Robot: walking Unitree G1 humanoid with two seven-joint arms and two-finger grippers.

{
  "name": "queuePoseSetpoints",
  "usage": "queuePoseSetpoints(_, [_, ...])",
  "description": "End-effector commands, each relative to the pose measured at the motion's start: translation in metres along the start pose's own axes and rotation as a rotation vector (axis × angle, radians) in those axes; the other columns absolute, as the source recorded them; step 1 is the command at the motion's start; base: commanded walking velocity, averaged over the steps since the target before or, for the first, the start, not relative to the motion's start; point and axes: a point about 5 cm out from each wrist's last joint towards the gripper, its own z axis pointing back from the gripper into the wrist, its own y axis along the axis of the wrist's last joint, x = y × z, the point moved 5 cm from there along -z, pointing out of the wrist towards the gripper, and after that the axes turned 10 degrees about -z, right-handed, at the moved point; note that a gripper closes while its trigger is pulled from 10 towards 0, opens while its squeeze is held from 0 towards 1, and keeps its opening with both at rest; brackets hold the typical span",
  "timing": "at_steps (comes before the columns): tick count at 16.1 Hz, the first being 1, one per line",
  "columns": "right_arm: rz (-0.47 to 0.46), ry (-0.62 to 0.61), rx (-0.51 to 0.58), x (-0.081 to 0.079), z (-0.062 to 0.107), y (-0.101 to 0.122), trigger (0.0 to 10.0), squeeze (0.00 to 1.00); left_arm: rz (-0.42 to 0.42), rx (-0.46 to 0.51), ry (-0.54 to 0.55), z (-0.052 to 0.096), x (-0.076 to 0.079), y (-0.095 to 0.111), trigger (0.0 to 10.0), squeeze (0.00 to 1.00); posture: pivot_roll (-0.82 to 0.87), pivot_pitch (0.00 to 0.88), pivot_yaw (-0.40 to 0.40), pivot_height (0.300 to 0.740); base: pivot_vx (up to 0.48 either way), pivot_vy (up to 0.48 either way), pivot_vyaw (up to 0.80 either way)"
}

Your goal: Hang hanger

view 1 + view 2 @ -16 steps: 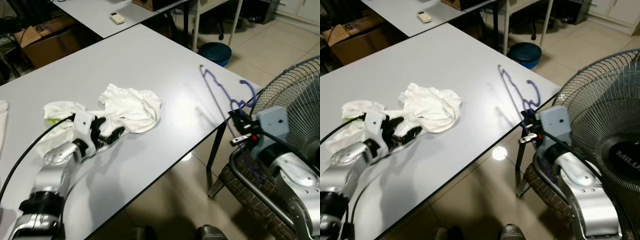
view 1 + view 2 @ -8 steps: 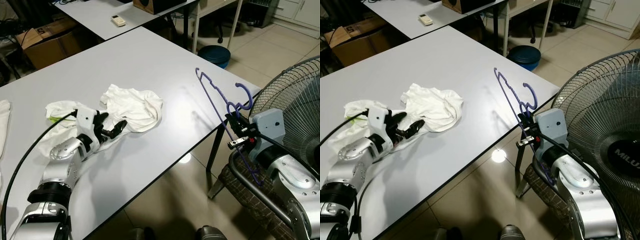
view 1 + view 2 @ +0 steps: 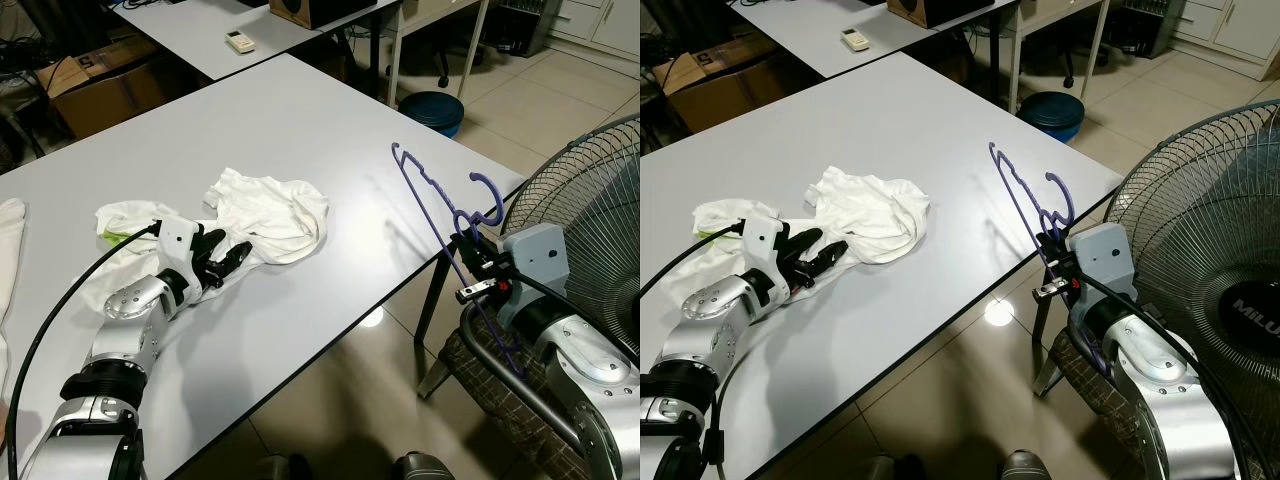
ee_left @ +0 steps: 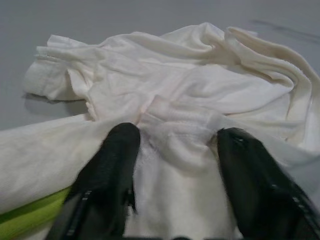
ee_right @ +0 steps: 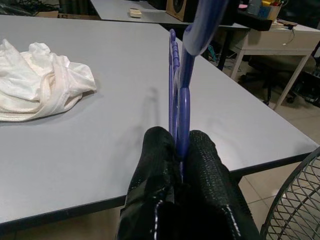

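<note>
The right wrist view shows the right gripper (image 5: 181, 150) clamped on the purple hanger (image 3: 440, 215), held upright just off the table's (image 3: 300, 120) right edge. The left wrist view shows the left gripper (image 4: 172, 150) spread, fingers pressing the white cloth (image 3: 265, 205) mid-table. A fan (image 3: 600, 200) stands beside the right arm.

head eyes: down over table (image 3: 300, 120) | wrists: close along fingers | shared: white cloth (image 4: 190, 100)

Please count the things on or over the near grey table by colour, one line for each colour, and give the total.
White: 2, the shirt, open left gripper over its edge, and a cloth at the table's far left.
Purple: 1, the hanger, in the shut right gripper at the table edge.
Total: 3
</note>
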Motion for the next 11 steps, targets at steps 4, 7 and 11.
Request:
queuePoseSetpoints(4, [0.026,0.026,0.028,-0.0077,0.0006,0.0066,10.0,0.0,-0.016,-0.004,0.0,-0.0007,-0.0008,-0.001,0.0,0.0,-0.22,0.073,0.136,0.74,0.0,0.0,0.0])
queuePoseSetpoints(7, [0.023,0.032,0.029,-0.0101,-0.0006,0.0065,10.0,0.0,-0.015,-0.016,0.029,-0.0003,-0.0048,-0.0033,0.0,0.0,-0.22,0.072,0.135,0.74,0.0,0.0,0.0])
queuePoseSetpoints(11, [0.025,0.032,0.031,-0.0104,-0.0014,0.0067,10.0,0.0,-0.014,-0.024,0.044,-0.0001,-0.007,-0.0049,0.0,0.0,-0.22,0.071,0.135,0.74,0.0,0.0,0.0])
